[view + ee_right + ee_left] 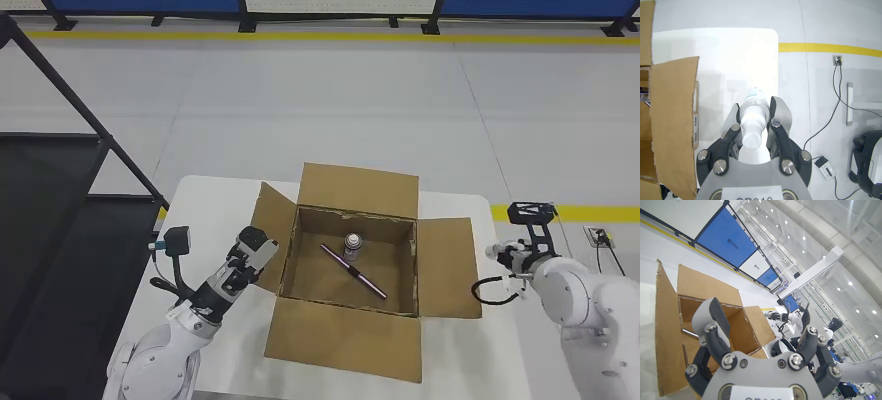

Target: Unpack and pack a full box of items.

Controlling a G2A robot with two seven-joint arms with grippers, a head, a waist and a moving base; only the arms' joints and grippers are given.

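The right gripper (755, 107) is clamped on a clear, white-capped bottle (753, 115) over the table (730, 56), just beside the right flap of the open box (355, 190). The left gripper (761, 311) hangs by the left flap, fingers spread and empty. Inside the box lie a thin rod (352, 270) and what looks like a small jar (353, 242).

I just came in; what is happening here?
The right gripper is shut on a clear bottle with a white cap, over the white table beside the open cardboard box. The left gripper is open and empty at the box's other side. A thin rod and a small container are inside the box.
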